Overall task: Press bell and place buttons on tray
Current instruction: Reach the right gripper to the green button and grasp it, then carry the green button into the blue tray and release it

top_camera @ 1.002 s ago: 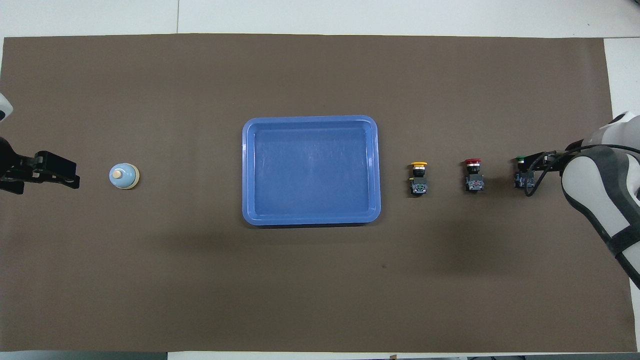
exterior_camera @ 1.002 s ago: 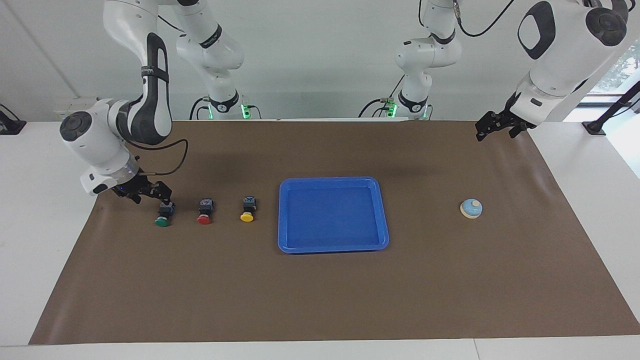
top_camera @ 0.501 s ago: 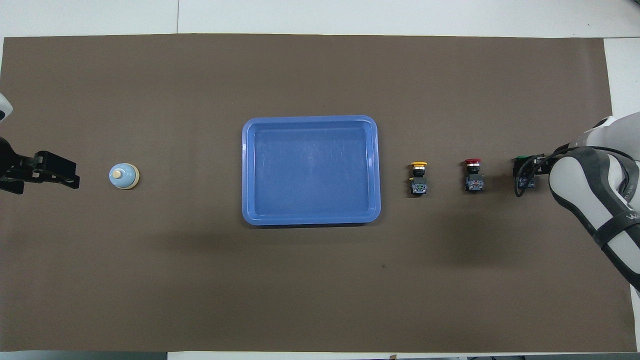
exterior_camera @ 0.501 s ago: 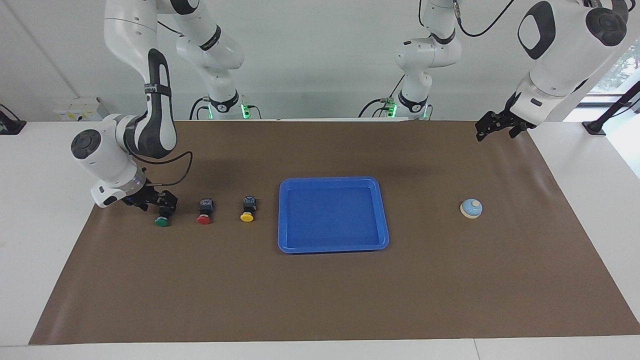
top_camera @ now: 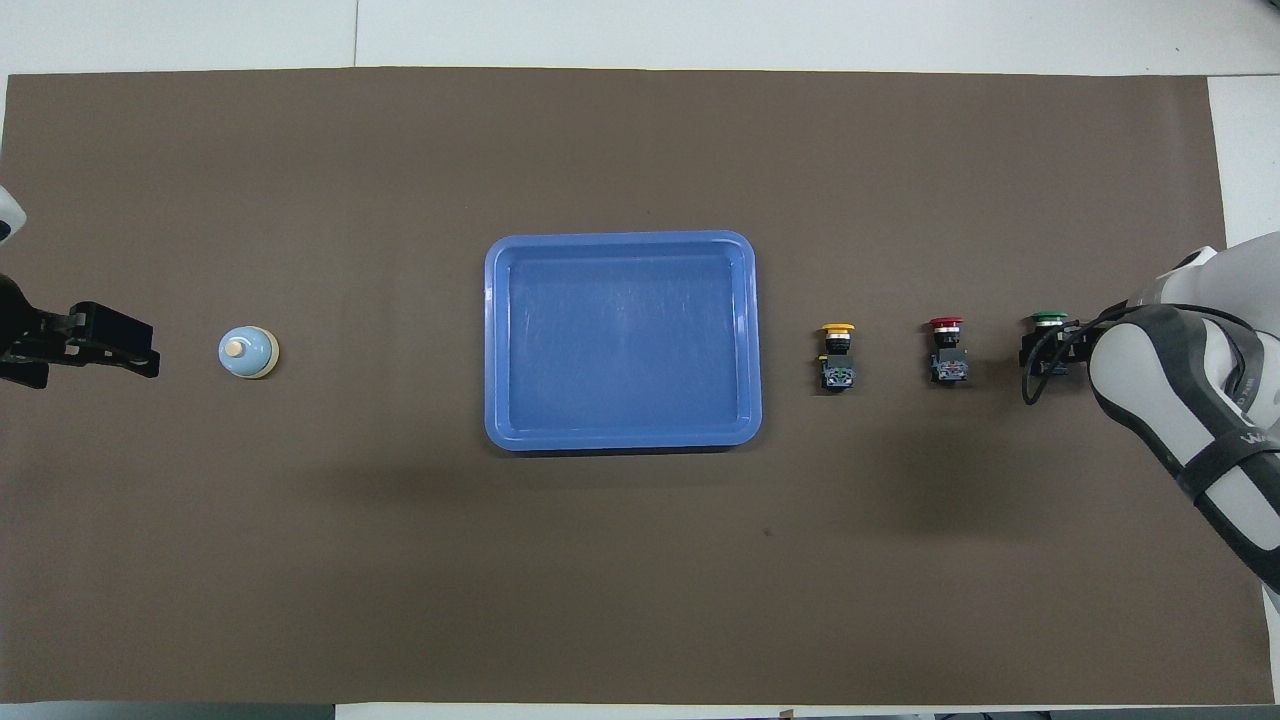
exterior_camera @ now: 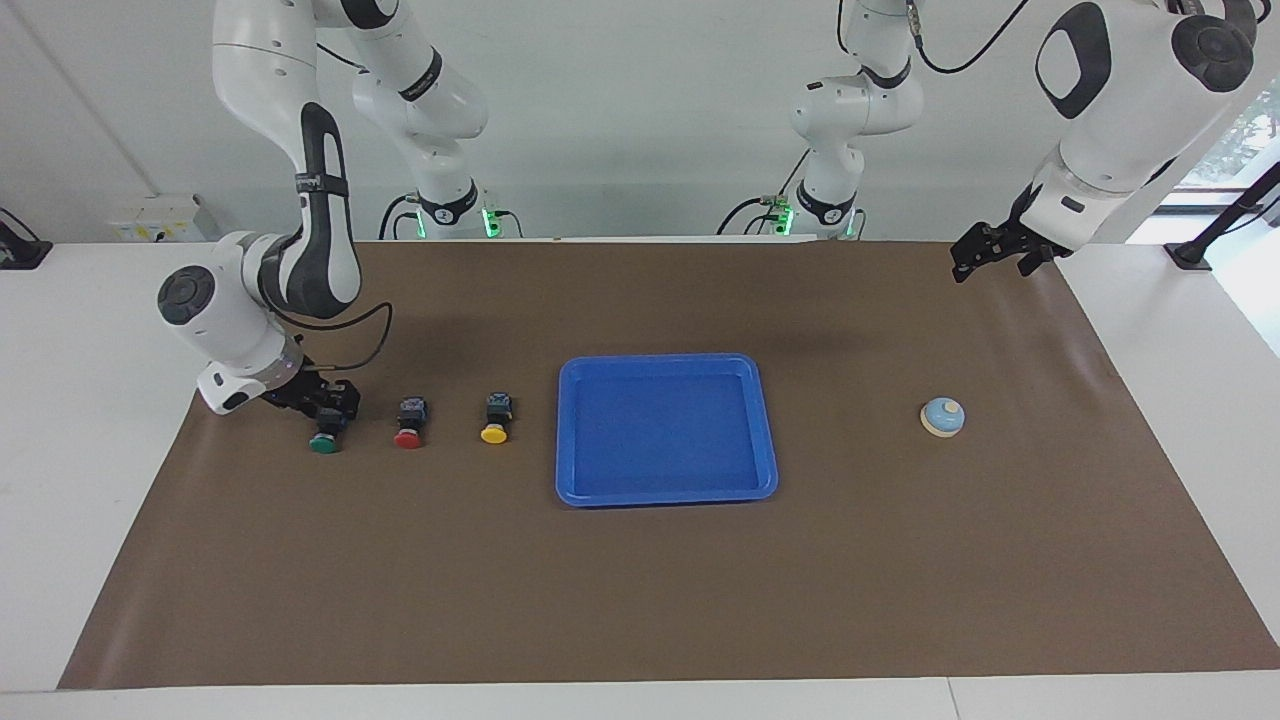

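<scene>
Three buttons lie in a row on the brown mat between the tray and the right arm's end: yellow (exterior_camera: 494, 420) (top_camera: 838, 350), red (exterior_camera: 408, 425) (top_camera: 946, 345) and green (exterior_camera: 323, 443) (top_camera: 1047, 320). My right gripper (exterior_camera: 335, 408) (top_camera: 1045, 358) is down at the mat, closing around the green button's black body. The blue tray (exterior_camera: 565, 430) (top_camera: 490, 340) sits mid-table with nothing in it. The bell (exterior_camera: 942, 417) (top_camera: 247, 352) stands toward the left arm's end. My left gripper (exterior_camera: 990, 262) (top_camera: 140, 350) waits open, raised beside the bell.
The brown mat (exterior_camera: 640, 590) covers most of the white table. Two further white arms stand at the robots' edge of the table, apart from the task's things.
My right gripper has slid in around the green button's body and is closing on it. The left arm, bell, tray and the other two buttons have not moved.
</scene>
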Robot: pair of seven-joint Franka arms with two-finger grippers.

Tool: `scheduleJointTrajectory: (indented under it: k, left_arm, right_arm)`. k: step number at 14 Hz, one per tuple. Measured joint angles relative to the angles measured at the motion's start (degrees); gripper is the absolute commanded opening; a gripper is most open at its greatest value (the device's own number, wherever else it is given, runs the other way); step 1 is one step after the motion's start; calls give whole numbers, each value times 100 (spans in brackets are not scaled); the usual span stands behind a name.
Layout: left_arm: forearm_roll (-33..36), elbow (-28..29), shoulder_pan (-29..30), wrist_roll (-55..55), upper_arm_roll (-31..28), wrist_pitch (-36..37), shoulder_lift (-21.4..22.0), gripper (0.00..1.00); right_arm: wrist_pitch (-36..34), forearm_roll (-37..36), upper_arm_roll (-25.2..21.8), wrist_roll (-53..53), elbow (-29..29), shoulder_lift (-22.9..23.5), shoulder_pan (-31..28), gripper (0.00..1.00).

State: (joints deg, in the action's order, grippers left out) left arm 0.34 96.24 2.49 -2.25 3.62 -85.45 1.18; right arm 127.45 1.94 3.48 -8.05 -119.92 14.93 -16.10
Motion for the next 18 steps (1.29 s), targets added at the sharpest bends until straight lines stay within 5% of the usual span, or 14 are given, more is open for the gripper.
scheduleJointTrajectory:
  k: [5, 12, 18]
  left_arm:
    - [0, 0, 0, 0, 0, 0, 0, 100]
    - [0, 0, 0, -1, 0, 0, 0, 100]
    - [0, 0, 0, -1, 0, 0, 0, 100]
  right_arm:
    - [-129, 2, 72, 18, 311, -97, 271, 0]
    - [-915, 5, 126, 1953, 1255, -248, 2418, 0]
    - [-913, 0, 111, 3555, 2298, 761, 3738, 0]
